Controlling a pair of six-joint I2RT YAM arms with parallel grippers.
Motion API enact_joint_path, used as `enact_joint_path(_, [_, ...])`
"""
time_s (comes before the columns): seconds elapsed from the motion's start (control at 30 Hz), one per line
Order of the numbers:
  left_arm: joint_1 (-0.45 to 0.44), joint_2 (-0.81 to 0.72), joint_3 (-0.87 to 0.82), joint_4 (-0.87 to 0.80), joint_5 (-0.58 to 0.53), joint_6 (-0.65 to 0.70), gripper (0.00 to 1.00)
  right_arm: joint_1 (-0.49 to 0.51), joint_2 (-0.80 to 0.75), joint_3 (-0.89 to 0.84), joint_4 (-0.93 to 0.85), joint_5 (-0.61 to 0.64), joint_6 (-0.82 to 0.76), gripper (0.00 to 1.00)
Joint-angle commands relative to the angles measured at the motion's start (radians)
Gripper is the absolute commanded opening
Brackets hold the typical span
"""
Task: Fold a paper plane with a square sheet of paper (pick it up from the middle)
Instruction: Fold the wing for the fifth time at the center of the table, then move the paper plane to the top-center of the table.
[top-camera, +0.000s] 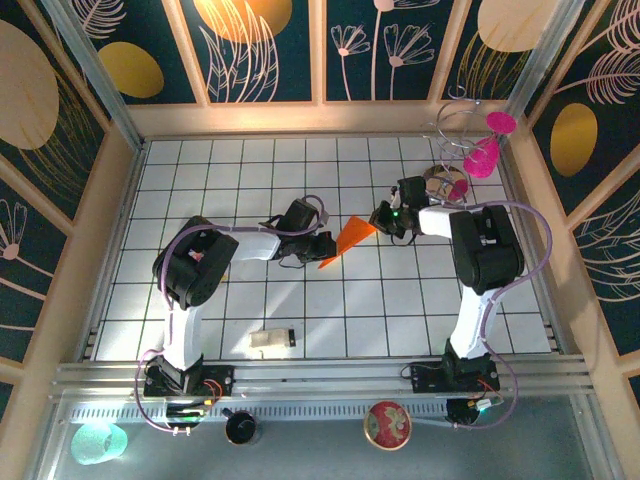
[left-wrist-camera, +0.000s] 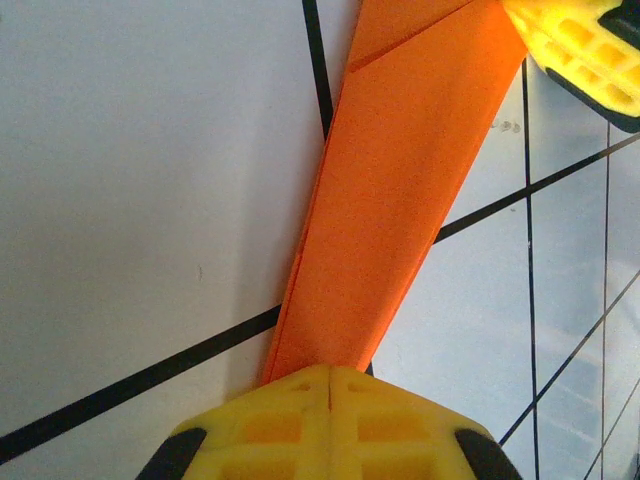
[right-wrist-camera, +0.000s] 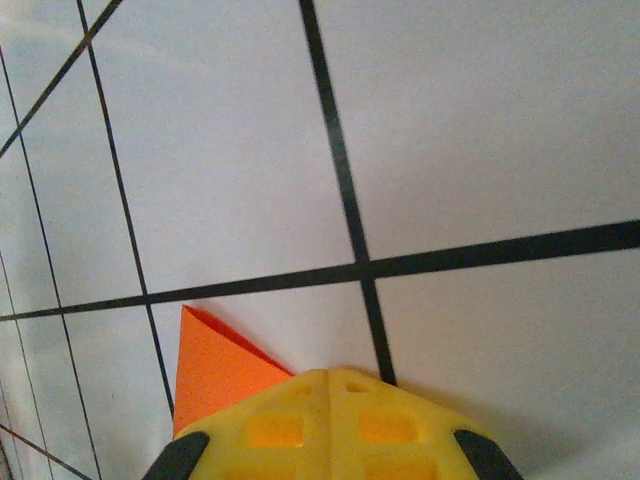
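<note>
Since both sets of fingers are pinching opposite ends of the paper plane (top-camera: 350, 240) right now, my main worry is a tug-of-war. The left fingers (left-wrist-camera: 280, 425) are shut tight on the narrow pointed end. The right fingers (right-wrist-camera: 280, 425) are shut on the wide end, with just an orange corner poking out beside them in the right wrist view. The plane is stretched between them around the middle of the desk (top-camera: 250, 180), low over the tiles. I can't tell if it's actually touching the surface.

What could go wrong, imo:
- **Pulling apart:** even a small pull could rip paper this thin at a pinch point, or slide it out of one side.
- **Pushing together:** it buckles and you get a stray crease across the folds.
- **Twisting one wrist:** that would skew the centre crease.
- **Weak right grip:** it looks close to the paper's edge, so that's the side I'd expect to slip first.
- **Letting go of one end too soon:** the layers might flop open.
</note>
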Motion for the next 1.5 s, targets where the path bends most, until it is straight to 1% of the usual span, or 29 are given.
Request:
enact_joint_path(0.0, [0.006, 0.041, -0.057, -0.176, -0.028, -0.012, 0.0, -0.029, 0.002, -0.024, 0.026, 0.127, -0.006, 0.03])
enact_joint_path(0.13, [0.007, 0.041, -0.039, -0.174, -0.015, -0.003, 0.0, -0.028, -0.052, -0.04, 0.033, 0.167, -0.005, 0.04])
enact_joint_path(0.23, [0.006, 0.04, -0.017, -0.172, 0.002, 0.007, 0.0, -0.018, -0.115, -0.047, 0.016, 0.217, -0.004, 0.08])
enact_joint_path(0.33, [0.006, 0.032, 0.012, -0.17, 0.016, 0.016, 0.0, 0.021, -0.178, -0.049, -0.021, 0.282, -0.011, 0.12])
enact_joint_path(0.4, [0.006, 0.018, 0.037, -0.161, 0.037, 0.019, 0.03, 0.056, -0.208, -0.047, -0.044, 0.296, -0.012, 0.15])
enact_joint_path(0.53, [0.011, -0.051, 0.09, -0.126, 0.057, 0.002, 0.16, 0.124, -0.252, -0.05, -0.086, 0.33, 0.012, 0.23])
enact_joint_path(0.7, [0.054, -0.166, 0.057, -0.092, 0.048, -0.019, 0.34, 0.157, -0.298, -0.063, -0.118, 0.329, 0.081, 0.34])
enact_joint_path(0.9, [0.125, -0.275, -0.003, -0.144, -0.079, 0.026, 0.5, 0.206, -0.258, 0.007, -0.244, 0.351, 0.159, 0.44])
enact_joint_path(1.0, [0.162, -0.297, -0.035, -0.16, -0.131, 0.04, 0.57, 0.236, -0.248, 0.025, -0.28, 0.372, 0.203, 0.5])
enact_joint_path(1.03, [0.172, -0.331, -0.044, -0.162, -0.142, 0.042, 0.61, 0.247, -0.246, 0.032, -0.294, 0.385, 0.221, 0.52])
enact_joint_path(1.13, [0.193, -0.354, -0.067, -0.175, -0.2, 0.056, 0.74, 0.285, -0.229, 0.057, -0.331, 0.42, 0.264, 0.58])
enact_joint_path(1.23, [0.199, -0.366, -0.084, -0.177, -0.238, 0.071, 0.84, 0.321, -0.203, 0.088, -0.361, 0.452, 0.295, 0.64])
enact_joint_path(1.27, [0.199, -0.369, -0.091, -0.176, -0.249, 0.076, 0.87, 0.337, -0.184, 0.104, -0.37, 0.452, 0.304, 0.67])
enact_joint_path(1.37, [0.201, -0.377, -0.107, -0.172, -0.279, 0.084, 0.93, 0.364, -0.133, 0.146, -0.401, 0.462, 0.326, 0.69])
enact_joint_path(1.47, [0.2, -0.387, -0.117, -0.166, -0.29, 0.09, 0.96, 0.381, -0.093, 0.176, -0.438, 0.491, 0.354, 0.7])
